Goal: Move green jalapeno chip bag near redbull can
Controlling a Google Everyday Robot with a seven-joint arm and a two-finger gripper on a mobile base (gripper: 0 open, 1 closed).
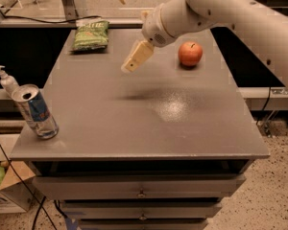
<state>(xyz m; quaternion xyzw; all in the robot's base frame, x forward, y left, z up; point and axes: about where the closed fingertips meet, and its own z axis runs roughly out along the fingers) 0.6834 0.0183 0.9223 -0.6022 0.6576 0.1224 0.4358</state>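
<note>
Chip bag (90, 34), light green and crinkly, lies flat at the far left corner of a grey table (149, 128), touching nothing else. Its longer side seems to run along the far edge. The robot's single arm reaches in from the far right, and its tan gripper (133, 61) hangs above the middle of the far half of the table, angled down and toward the left. It carries nothing, and whether it is open or closed cannot be told from this angle. The bag sits to the left of the gripper and a little farther back, near but clearly apart, so the coming reach likely runs toward that far left corner. The can (36, 111), silver and blue, stands upright at the near left corner, well apart from the bag along the left edge. A red apple (190, 53) rests near the far right corner. The tabletop is smooth with a dull sheen. A white pump bottle (7, 80) stands just beyond the left edge, drawers (141, 188) sit beneath, and cables trail over a speckled floor.
</note>
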